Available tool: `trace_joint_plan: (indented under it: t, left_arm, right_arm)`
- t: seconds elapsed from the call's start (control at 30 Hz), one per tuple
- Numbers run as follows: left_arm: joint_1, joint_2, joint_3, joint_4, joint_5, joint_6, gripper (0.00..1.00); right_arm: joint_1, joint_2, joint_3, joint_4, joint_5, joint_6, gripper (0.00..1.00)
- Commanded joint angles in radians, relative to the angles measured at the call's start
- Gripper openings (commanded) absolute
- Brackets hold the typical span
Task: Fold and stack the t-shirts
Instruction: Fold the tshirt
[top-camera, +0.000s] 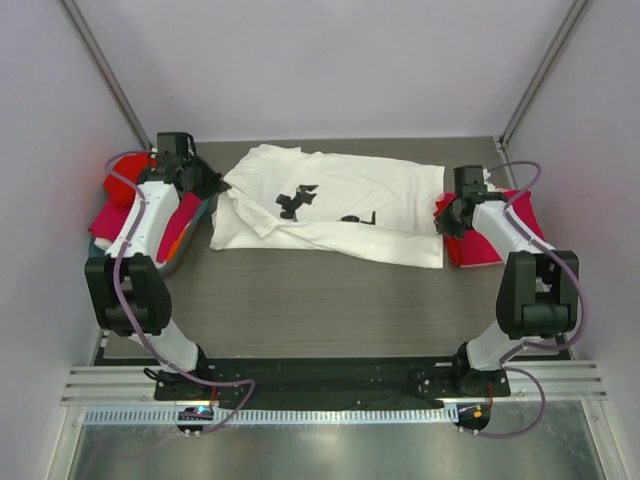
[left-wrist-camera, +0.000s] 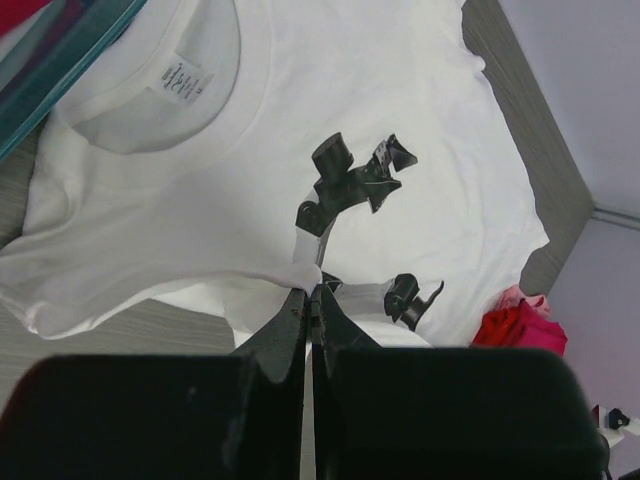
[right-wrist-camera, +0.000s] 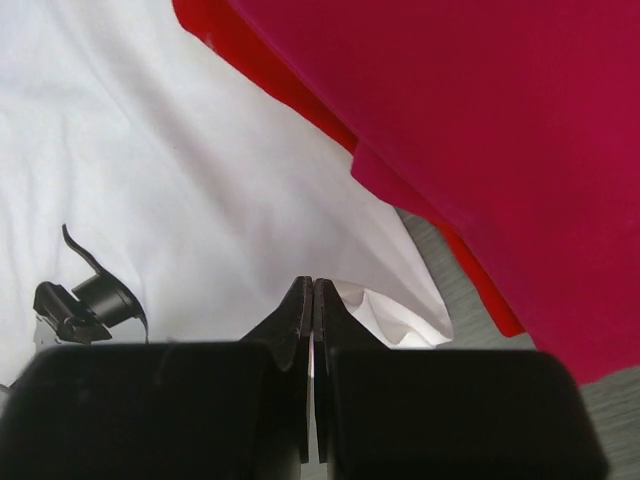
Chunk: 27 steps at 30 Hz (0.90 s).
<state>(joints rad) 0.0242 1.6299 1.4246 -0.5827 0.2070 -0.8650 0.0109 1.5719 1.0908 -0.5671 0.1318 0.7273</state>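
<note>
A white t-shirt (top-camera: 340, 200) with a black robot-arm print (top-camera: 297, 198) lies spread across the middle of the table, collar to the left. My left gripper (top-camera: 212, 186) is at its left end. In the left wrist view the left gripper (left-wrist-camera: 312, 288) is shut, with a small bump of the white t-shirt (left-wrist-camera: 200, 200) pinched at its tips. My right gripper (top-camera: 443, 215) is at the shirt's right edge. In the right wrist view the right gripper (right-wrist-camera: 313, 283) is shut, and a raised fold of the white t-shirt (right-wrist-camera: 200, 180) meets its tips.
A magenta t-shirt (right-wrist-camera: 480, 120) lies on a red t-shirt (right-wrist-camera: 215, 25) at the table's right side, overlapping the white shirt's corner. A teal basket (left-wrist-camera: 70, 80) with red and pink garments (top-camera: 130, 200) stands at the left. Walls close in on both sides.
</note>
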Motion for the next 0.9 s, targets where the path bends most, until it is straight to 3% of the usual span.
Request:
trace_joint_plan:
  t: [0.0,0.3,0.6,0.87]
  left_arm:
    - [-0.015,0.054,0.083,0.009,-0.032,-0.002,0.00]
    - [-0.055,0.174,0.246,-0.042,-0.050,0.018,0.00]
    - [-0.090,0.234,0.313,-0.058,-0.057,0.023,0.00]
    - [-0.127,0.360,0.480,-0.117,-0.077,0.037,0.00]
  right_arm:
    - [0.001,0.051,0.086,0.035,-0.032,-0.026,0.01]
    - [-0.048,0.132,0.138,0.035,-0.021,-0.028,0.01]
    - [-0.084,0.109,0.123,0.041,-0.023,-0.046,0.01]
    - [-0.086,0.140,0.119,0.052,-0.049,-0.046,0.01]
